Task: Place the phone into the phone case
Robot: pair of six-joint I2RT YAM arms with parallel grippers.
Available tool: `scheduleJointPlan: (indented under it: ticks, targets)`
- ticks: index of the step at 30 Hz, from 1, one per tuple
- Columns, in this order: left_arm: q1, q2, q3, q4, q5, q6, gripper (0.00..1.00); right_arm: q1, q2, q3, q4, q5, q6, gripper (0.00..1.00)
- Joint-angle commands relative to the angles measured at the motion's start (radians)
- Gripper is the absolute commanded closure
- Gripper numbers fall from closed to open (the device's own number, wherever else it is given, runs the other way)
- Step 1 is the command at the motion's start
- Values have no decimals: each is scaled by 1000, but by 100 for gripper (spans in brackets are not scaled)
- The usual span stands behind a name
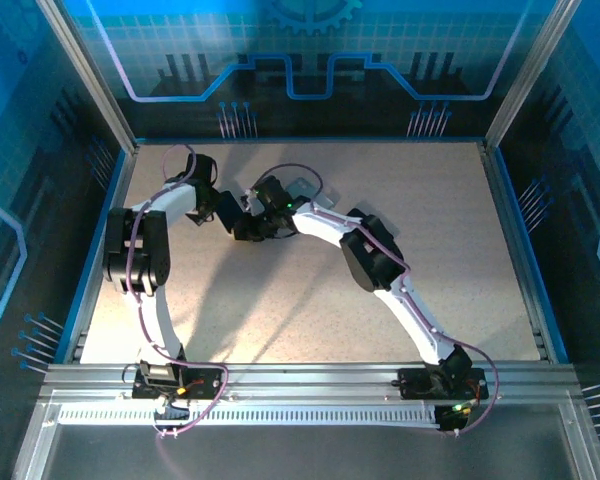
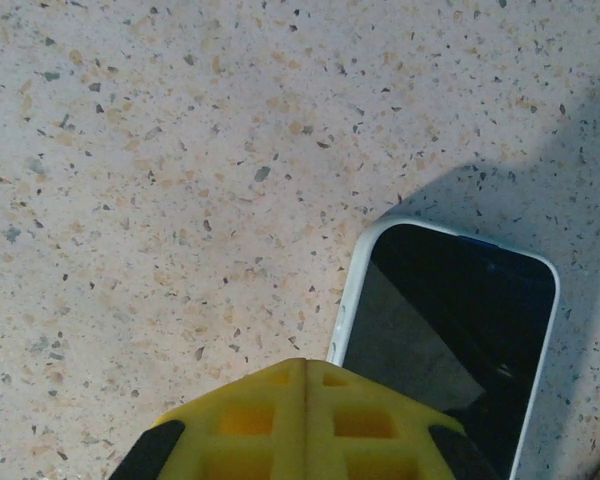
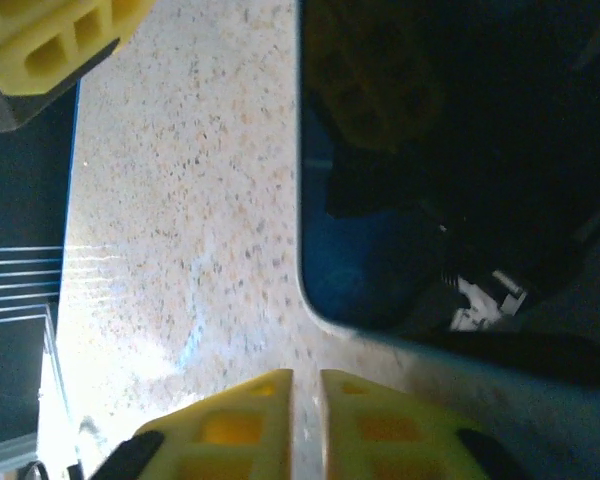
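Phone (image 2: 450, 340) lies screen up on the table (image 2: 130, 150), apparently seated in its pale phone case (image 2: 344, 300). Left end effector (image 2: 305, 375), shut and empty, sits just beside the phone's long edge, roughly parallel to it. Right end effector (image 3: 306, 385), barely parted and empty, is near a phone corner.

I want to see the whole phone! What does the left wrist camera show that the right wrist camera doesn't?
Left wrist view: the phone's rounded end with a pale rim around it. Right wrist view: the right gripper with its fingers slightly parted, a dark wall past the table's edge, and reflections on the screen. Both: the phone's dark screen, the speckled table, and the yellow left gripper, shut.
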Motion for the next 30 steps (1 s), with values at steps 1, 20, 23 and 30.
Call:
scheduleJointPlan:
  ticks: [1, 20, 23, 30]
  targets:
    - [-3, -41, -49, -21, -11, 21, 100, -33, -175, -160, 139, 27, -5, 78]
    - [-36, 39, 0, -16, 13, 39, 100, -192, -692, -772, 333, -13, 83, 79]
    - [-38, 73, 45, -25, 11, 47, 100, -215, -733, -830, 319, -4, 68, 79]
    - [-41, 94, 85, -51, 1, 65, 100, -261, -801, -908, 286, 8, 43, 79]
